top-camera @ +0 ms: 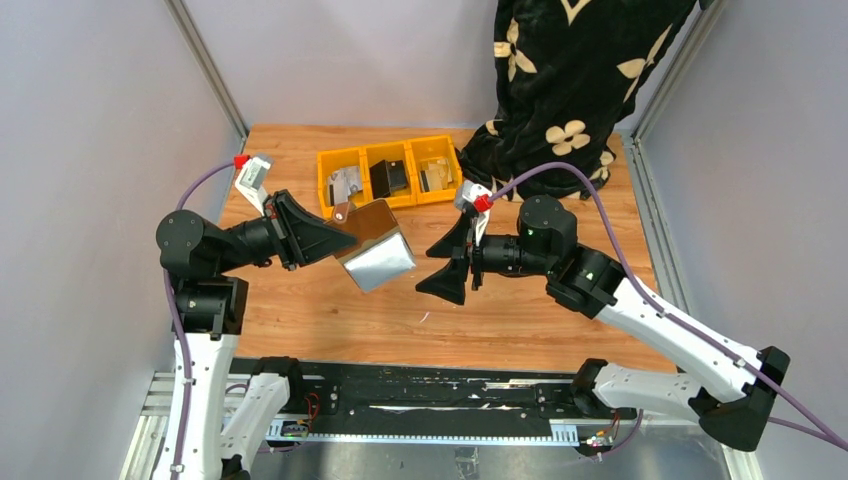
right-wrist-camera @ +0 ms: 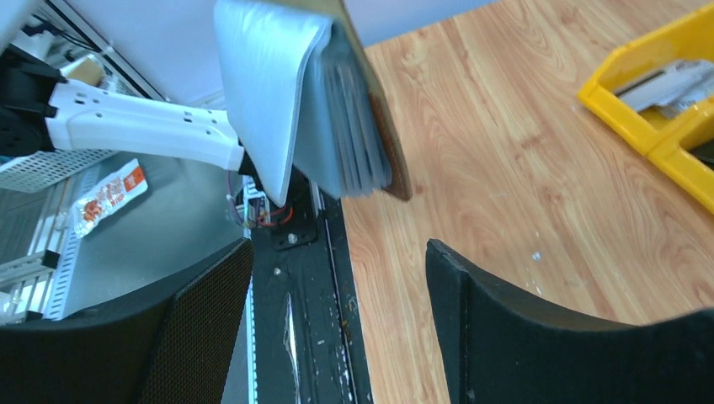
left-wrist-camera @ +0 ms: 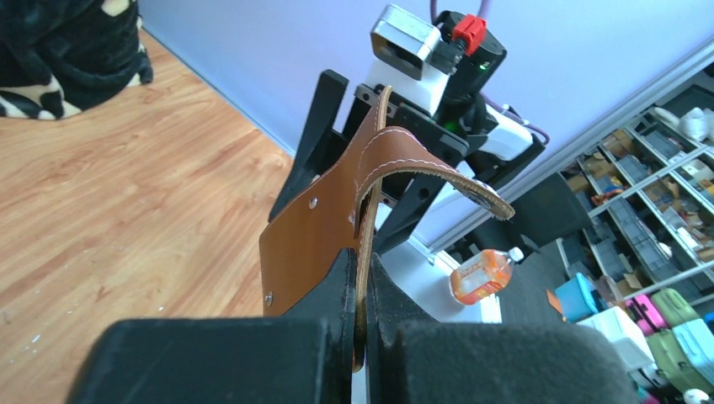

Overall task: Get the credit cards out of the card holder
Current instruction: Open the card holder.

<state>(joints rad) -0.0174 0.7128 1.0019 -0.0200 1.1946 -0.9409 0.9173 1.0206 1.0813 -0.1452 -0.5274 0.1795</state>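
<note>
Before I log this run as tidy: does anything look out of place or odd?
Yes: a black flowered cloth hangs over the table's far right corner, its hem bunched right beside the yellow tray. Nothing else looks spilled or damaged.

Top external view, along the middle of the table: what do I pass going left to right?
In order: left gripper, shut on the card holder → card holder, its sleeves fanned open → right gripper, open and empty.

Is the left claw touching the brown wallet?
Touching. The left wrist view shows the left gripper shut on the card holder, its leather pinched between the jaws.
</note>
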